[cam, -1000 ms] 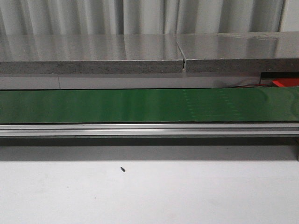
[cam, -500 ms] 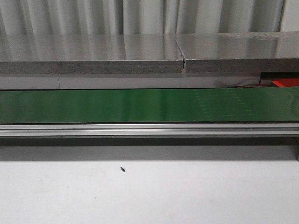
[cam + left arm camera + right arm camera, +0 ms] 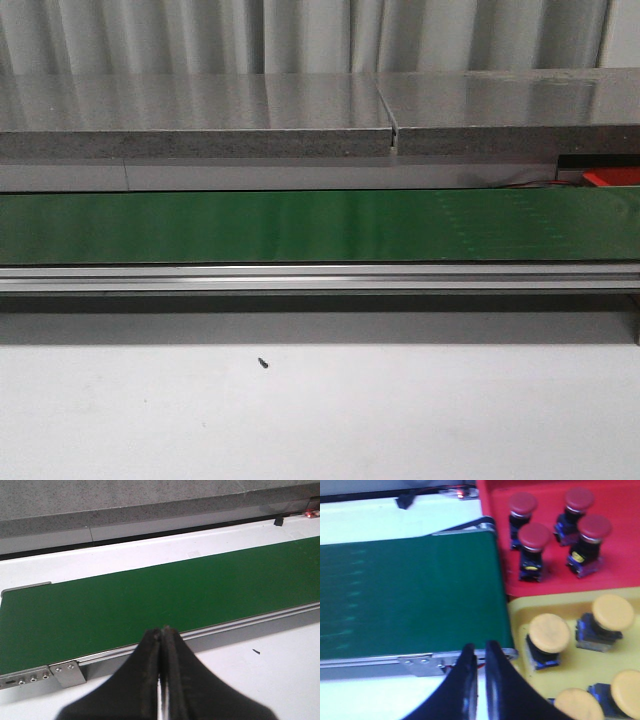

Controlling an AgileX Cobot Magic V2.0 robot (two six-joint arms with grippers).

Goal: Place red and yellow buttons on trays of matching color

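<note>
Several red buttons [image 3: 535,535] stand on the red tray [image 3: 625,555], and several yellow buttons [image 3: 549,632] on the yellow tray [image 3: 570,600] beside it, just past the end of the green belt [image 3: 410,595]. The belt [image 3: 300,225] carries no button. My right gripper [image 3: 479,647] hovers over the belt's end rail next to the yellow tray, its jaws a thin slit apart with nothing between them. Over the white table, at the belt's near rail, my left gripper [image 3: 161,630] is shut and empty. Neither gripper shows in the front view.
A grey stone ledge [image 3: 200,120] runs behind the belt. The white table [image 3: 320,420] in front bears a small black speck [image 3: 263,363]. A corner of the red tray [image 3: 612,178] shows at the far right. A metal rail [image 3: 320,277] edges the belt.
Faint marks on the belt have drifted to the right. Nothing else has moved in the front view.
</note>
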